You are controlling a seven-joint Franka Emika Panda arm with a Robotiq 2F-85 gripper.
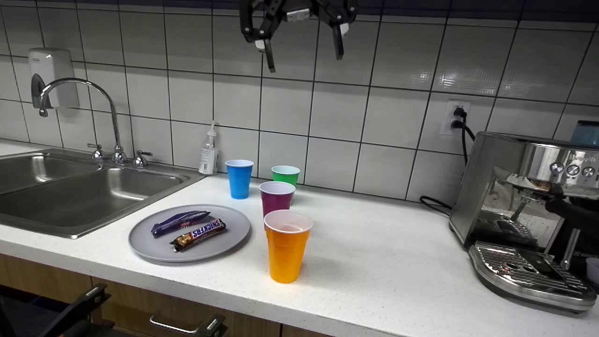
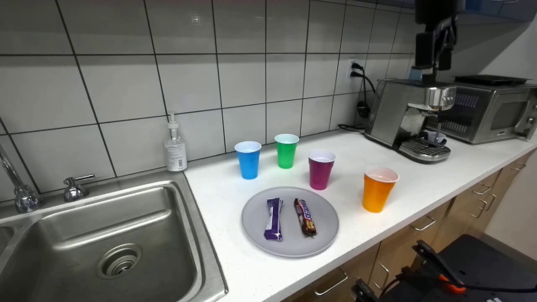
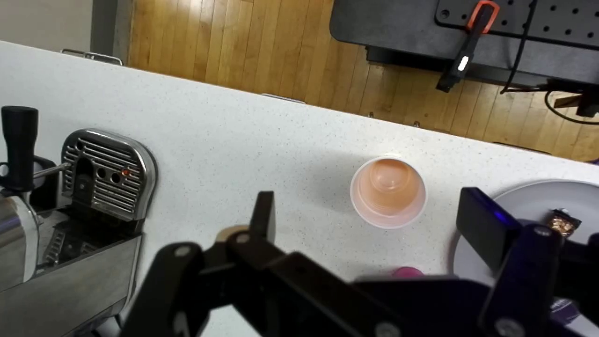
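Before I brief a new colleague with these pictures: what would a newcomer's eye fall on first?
Probably the orange cup, near the front edge of the counter, then the purple cup, green cup and blue cup farther back toward the tiled wall. Next, perhaps, the gray plate beside the cups, with a purple-wrapped bar and a Snickers bar on it. The open gripper also stands out, hanging empty above the counter.

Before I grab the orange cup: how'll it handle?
The orange cup appears empty in the wrist view, so probably light. Its thin-looking wall may flex when squeezed. It tapers to a narrower base, so a high push might tip it.
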